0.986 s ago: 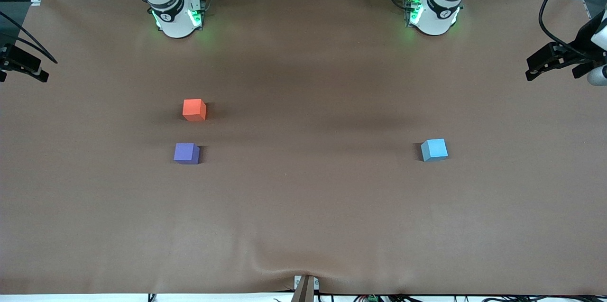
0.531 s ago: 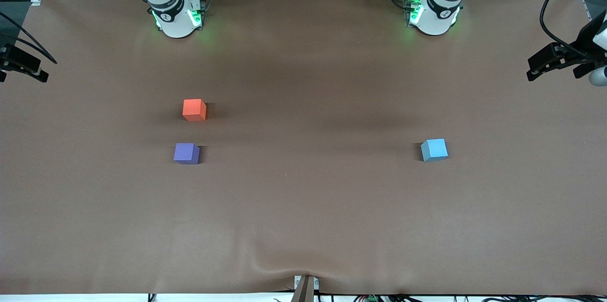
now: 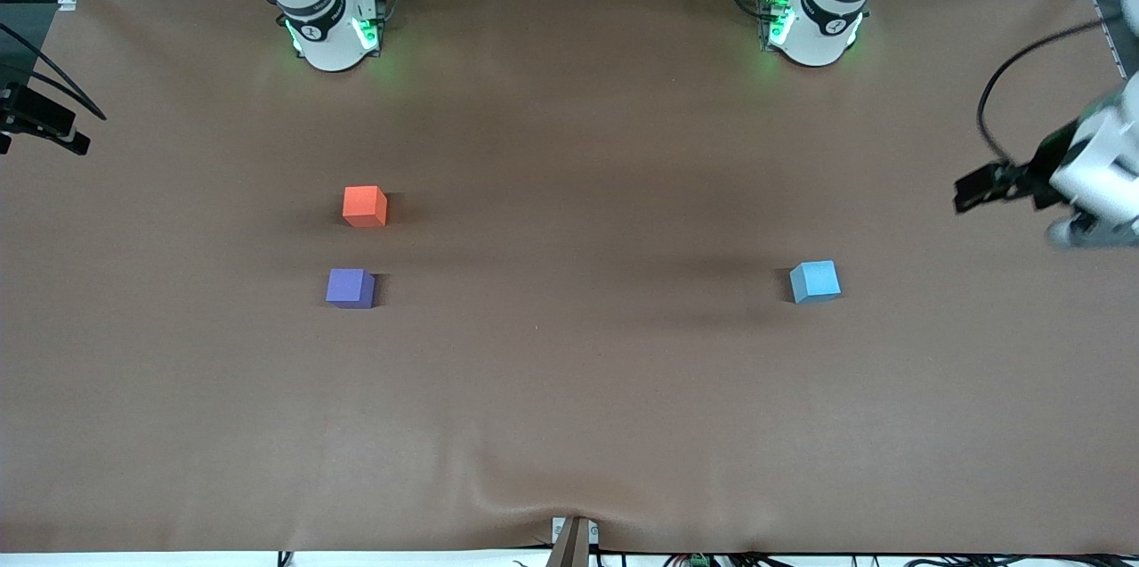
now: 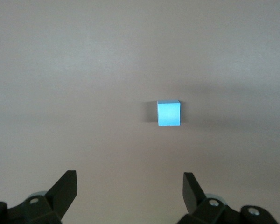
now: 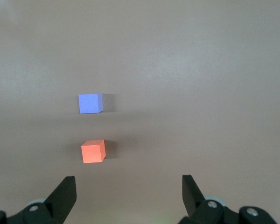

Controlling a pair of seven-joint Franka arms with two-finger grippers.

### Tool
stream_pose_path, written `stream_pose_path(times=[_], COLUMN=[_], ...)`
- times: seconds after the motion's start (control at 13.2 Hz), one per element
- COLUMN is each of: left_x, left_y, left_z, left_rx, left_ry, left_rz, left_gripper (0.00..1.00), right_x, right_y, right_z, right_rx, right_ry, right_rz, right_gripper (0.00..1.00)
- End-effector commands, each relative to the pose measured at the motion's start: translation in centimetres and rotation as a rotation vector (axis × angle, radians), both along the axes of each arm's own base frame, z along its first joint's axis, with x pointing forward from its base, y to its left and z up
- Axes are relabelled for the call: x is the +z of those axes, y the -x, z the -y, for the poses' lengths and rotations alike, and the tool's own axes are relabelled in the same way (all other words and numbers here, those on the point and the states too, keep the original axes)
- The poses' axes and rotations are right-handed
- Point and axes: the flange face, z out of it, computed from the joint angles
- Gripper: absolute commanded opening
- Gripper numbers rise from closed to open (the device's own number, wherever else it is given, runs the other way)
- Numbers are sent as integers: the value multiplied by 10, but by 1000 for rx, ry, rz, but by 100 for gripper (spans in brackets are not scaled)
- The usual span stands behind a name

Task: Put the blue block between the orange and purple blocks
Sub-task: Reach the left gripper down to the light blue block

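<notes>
Brown table (image 3: 569,389): blue block (image 4: 168,113) rests apart from the spread, empty left gripper (image 4: 129,192).

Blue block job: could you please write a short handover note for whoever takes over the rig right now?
Left gripper: open, empty, up in the air at the left arm's end of the table, with the blue block in its wrist view.
Right gripper: open, empty, waiting at the right arm's end.
Blue block: on the table, toward the left arm's end, untouched.
Orange block and purple block: toward the right arm's end, apart, purple nearer the front camera.
Done: nothing placed yet.
Left: grasp the blue block, carry it across, set it in the gap between orange and purple.
</notes>
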Motion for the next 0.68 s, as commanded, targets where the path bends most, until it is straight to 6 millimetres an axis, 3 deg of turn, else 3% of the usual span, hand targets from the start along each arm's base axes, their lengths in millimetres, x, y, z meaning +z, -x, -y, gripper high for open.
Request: stream_pose_path(times=[0.0, 0.15, 0.38, 0.61], left_x=[-55, -97, -140, -182], left_y=[-17, -17, -15, -3], left_z=[8, 15, 25, 56], left_rx=[28, 84, 147, 180], left_ry=[12, 16, 22, 18], left_rz=[16, 65, 83, 64], left_gripper=[100, 100, 100, 100], right_x=[3, 3, 3, 3], right_y=[0, 0, 0, 0], right_z=[4, 2, 2, 3], right_rx=[-13, -11, -12, -14], right_ry=[-15, -15, -16, -16], right_rz=[6, 6, 5, 5], right_gripper=[100, 100, 100, 100])
